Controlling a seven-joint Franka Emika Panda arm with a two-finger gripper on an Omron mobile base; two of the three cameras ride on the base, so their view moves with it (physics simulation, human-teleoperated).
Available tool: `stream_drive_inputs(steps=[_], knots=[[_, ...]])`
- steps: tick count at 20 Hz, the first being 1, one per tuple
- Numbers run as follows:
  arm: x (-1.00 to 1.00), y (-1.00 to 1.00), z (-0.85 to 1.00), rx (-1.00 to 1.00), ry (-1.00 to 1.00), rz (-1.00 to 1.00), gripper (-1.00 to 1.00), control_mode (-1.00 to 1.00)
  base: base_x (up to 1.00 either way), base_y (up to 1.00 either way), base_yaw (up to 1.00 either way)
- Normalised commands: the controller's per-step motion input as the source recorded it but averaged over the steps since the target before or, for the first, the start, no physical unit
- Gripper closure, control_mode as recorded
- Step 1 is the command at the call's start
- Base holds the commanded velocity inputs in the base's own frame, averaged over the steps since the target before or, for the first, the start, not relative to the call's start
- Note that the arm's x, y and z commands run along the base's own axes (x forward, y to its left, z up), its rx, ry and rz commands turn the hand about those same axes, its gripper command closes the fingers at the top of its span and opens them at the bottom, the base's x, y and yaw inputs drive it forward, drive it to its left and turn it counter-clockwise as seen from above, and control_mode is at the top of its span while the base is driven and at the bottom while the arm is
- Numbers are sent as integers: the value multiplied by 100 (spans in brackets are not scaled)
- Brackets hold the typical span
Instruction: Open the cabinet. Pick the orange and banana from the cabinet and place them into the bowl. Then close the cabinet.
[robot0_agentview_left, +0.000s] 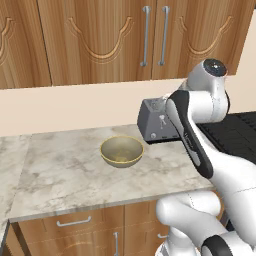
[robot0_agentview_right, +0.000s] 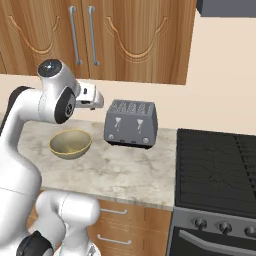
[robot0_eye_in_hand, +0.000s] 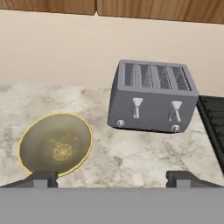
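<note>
Right now I have the gripper (robot0_eye_in_hand: 111, 177) with its jaws spread wide and nothing between them; in the hand view the two dark fingertips (robot0_eye_in_hand: 41, 178) stand far apart at the bottom, one near the bowl's edge and the other below the toaster's right end. From the right base view the gripper (robot0_agentview_right: 90, 97) sits above the table (robot0_agentview_right: 130, 172), between the bowl and the toaster and higher than both. The bowl (robot0_agentview_left: 121, 151) rests upright on the marble table (robot0_agentview_left: 65, 170), just left of the grey toaster (robot0_agentview_left: 155, 122) and apart from it; in the hand view the bowl (robot0_eye_in_hand: 55, 143) shows a glossy olive inside with a pale round mark near the middle, and I cannot tell whether that is a reflection or something lying in it. I see the cabinet (robot0_agentview_left: 115, 37) on the wall above with both carved doors flush and shut, its two long silver handles (robot0_agentview_left: 145, 36) side by side at the centre; the right base view shows the same cabinet (robot0_agentview_right: 105, 35) closed. With the doors shut I cannot see where the orange or banana are. A black stove top (robot0_agentview_right: 215, 170) lies to the right of the toaster (robot0_agentview_right: 131, 123), and low wooden drawers (robot0_agentview_left: 75, 222) run under the table edge.
</note>
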Motion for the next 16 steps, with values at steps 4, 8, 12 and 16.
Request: stream_drive_inputs(steps=[4, 8, 12, 16], knots=[[-14, 0, 58, 0, -36, 0, -100, -100, 0, 0, 0], [-3, 1, 58, 0, -33, 0, -100, -100, 0, 0, 0], [-5, 1, 57, 0, -35, 0, -100, -100, 0, 0, 0], [-3, 0, 53, 0, -30, 0, -100, -100, 0, 0, 0]])
